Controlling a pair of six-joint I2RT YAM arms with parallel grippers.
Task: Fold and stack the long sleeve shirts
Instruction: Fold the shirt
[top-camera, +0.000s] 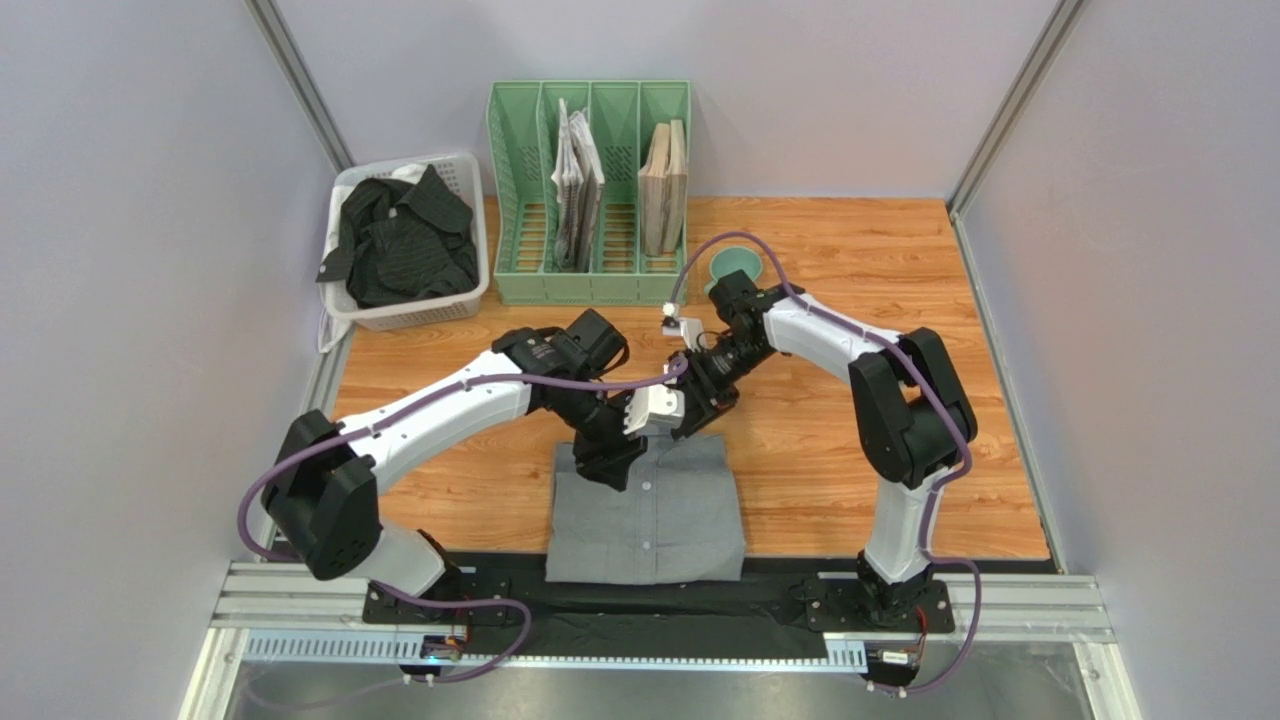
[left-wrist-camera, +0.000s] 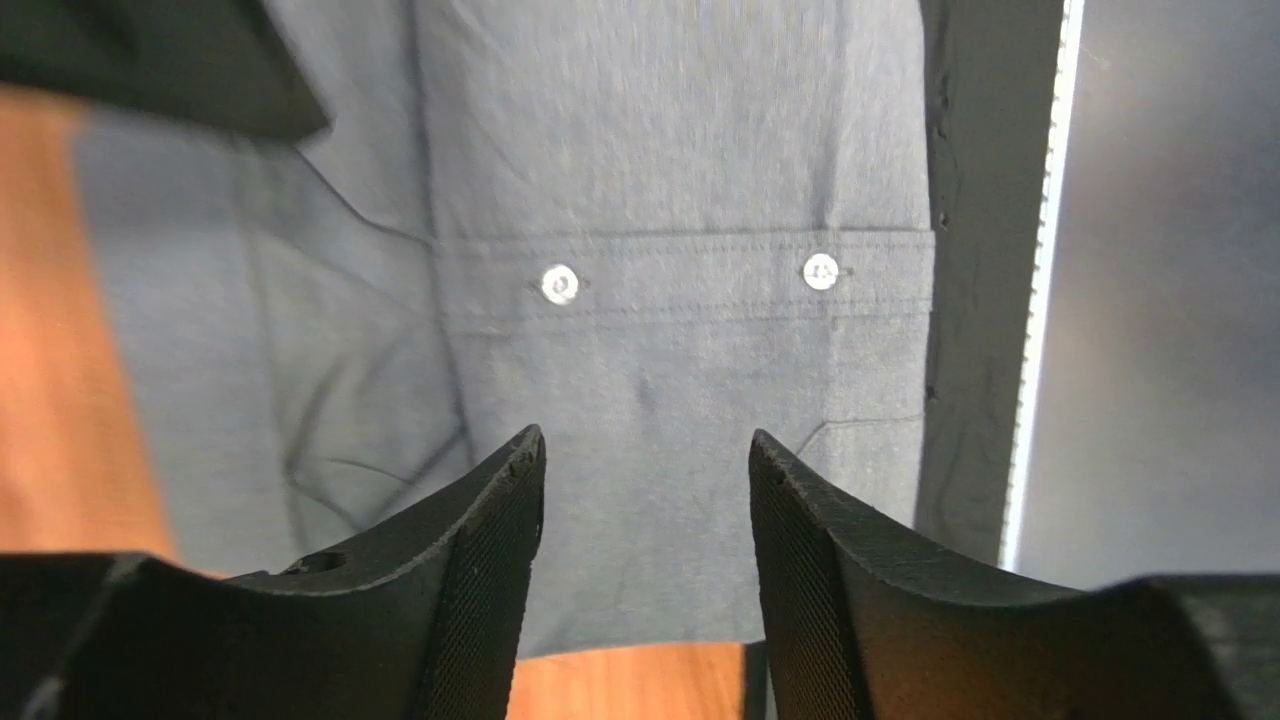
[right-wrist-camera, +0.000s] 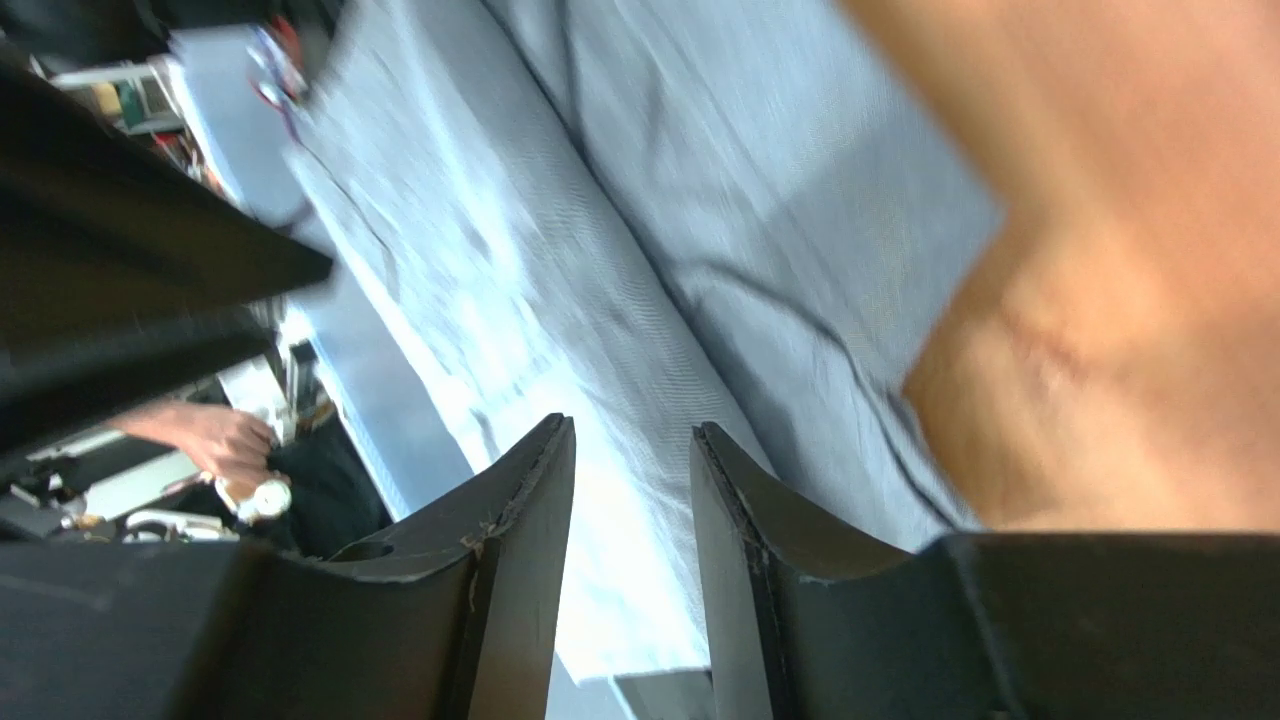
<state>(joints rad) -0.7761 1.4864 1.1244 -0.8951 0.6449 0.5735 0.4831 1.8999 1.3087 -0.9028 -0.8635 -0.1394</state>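
The mid-grey long sleeve shirt (top-camera: 646, 518) lies folded in a rectangle at the near middle of the table, button placket up. The black striped shirt (top-camera: 398, 240) is crumpled in a white basket at the back left. My left gripper (top-camera: 609, 450) hovers over the grey shirt's far edge, open and empty; its wrist view shows the placket with two buttons (left-wrist-camera: 676, 278) between the spread fingers (left-wrist-camera: 481, 585). My right gripper (top-camera: 684, 408) is just beside it over the same edge. In the right wrist view the jaws (right-wrist-camera: 631, 443) stand apart, empty, above the grey cloth (right-wrist-camera: 601, 255).
A green slotted file rack (top-camera: 589, 195) with folded shirts stands at the back middle. The white basket (top-camera: 451, 311) sits to its left. A small green round object (top-camera: 733, 267) lies right of the rack. A black strip (top-camera: 676, 578) runs along the table's near edge.
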